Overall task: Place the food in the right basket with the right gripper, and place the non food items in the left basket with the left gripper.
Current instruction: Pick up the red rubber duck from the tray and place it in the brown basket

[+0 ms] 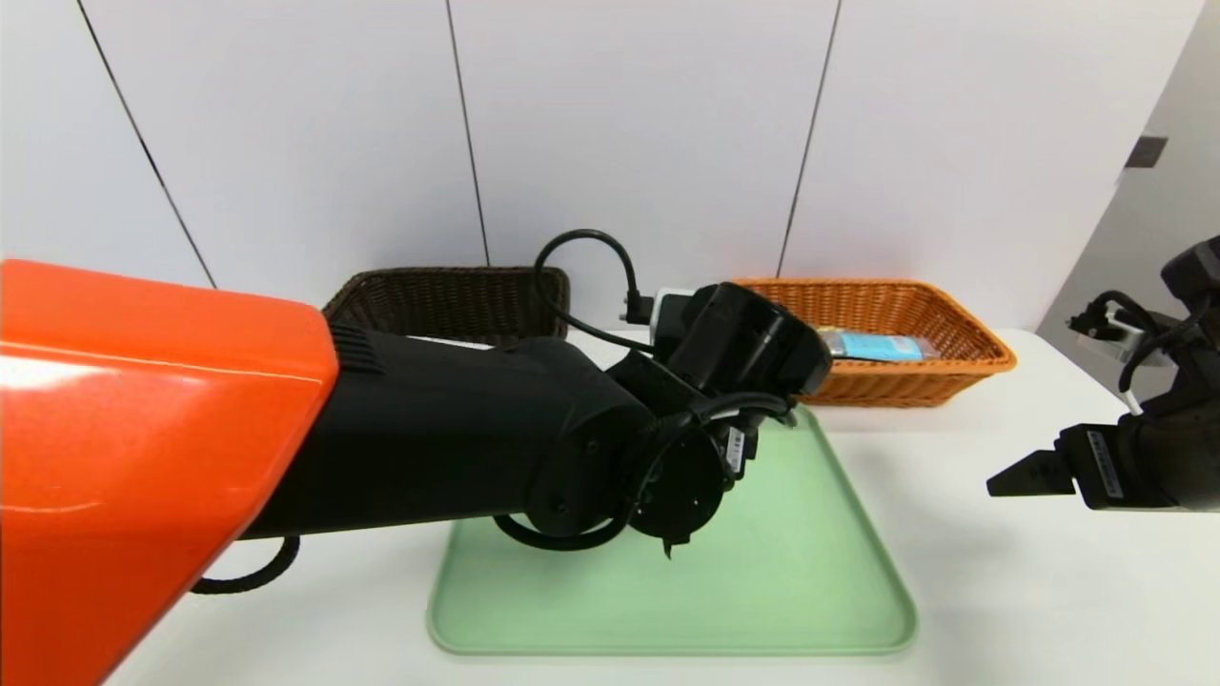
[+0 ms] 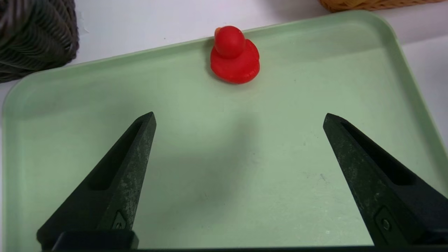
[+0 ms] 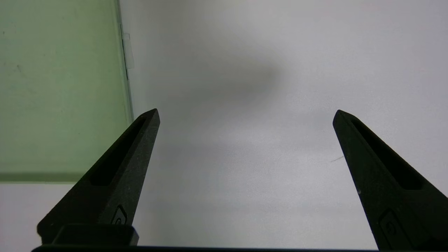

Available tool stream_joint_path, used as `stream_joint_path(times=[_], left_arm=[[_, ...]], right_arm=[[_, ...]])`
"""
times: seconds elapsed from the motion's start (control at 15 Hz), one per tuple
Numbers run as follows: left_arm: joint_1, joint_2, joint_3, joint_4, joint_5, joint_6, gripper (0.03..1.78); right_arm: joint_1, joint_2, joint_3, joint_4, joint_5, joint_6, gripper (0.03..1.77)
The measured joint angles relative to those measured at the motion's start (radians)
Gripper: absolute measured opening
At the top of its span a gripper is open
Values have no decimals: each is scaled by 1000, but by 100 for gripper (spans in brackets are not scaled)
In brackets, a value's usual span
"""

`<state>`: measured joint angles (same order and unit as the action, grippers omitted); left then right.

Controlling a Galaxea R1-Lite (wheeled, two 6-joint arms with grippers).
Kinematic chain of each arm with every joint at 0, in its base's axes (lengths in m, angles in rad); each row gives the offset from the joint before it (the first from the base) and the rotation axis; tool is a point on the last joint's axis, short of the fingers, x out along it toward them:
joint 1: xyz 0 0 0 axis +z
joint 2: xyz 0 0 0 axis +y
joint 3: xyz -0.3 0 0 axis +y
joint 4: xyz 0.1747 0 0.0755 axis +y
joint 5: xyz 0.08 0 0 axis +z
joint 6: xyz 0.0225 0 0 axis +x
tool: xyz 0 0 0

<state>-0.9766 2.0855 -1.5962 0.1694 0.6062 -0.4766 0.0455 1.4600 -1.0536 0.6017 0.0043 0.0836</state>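
Note:
A red rubber duck (image 2: 234,57) sits upright on the green tray (image 2: 280,175), close to the tray's far rim. My left gripper (image 2: 239,117) hovers open over the tray, short of the duck, with nothing between its fingers. In the head view my left arm hides the duck. The dark brown left basket (image 1: 448,300) and the orange right basket (image 1: 886,333) stand behind the tray (image 1: 810,591). A blue packet (image 1: 882,345) lies in the orange basket. My right gripper (image 3: 246,113) hangs open and empty above the white table, right of the tray (image 3: 52,105).
The left arm's orange and black links span the left and middle of the head view. The dark basket's corner (image 2: 35,35) and the orange basket's edge (image 2: 367,4) show beyond the tray. My right gripper (image 1: 1001,481) is at the table's right side.

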Motion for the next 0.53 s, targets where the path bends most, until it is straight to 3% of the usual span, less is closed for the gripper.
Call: stream_joint_path(times=[0.53], left_arm=[[-3,113,-5,-136,52,5,169]], right_arm=[[-10,1,1,-5,0,-1,171]])
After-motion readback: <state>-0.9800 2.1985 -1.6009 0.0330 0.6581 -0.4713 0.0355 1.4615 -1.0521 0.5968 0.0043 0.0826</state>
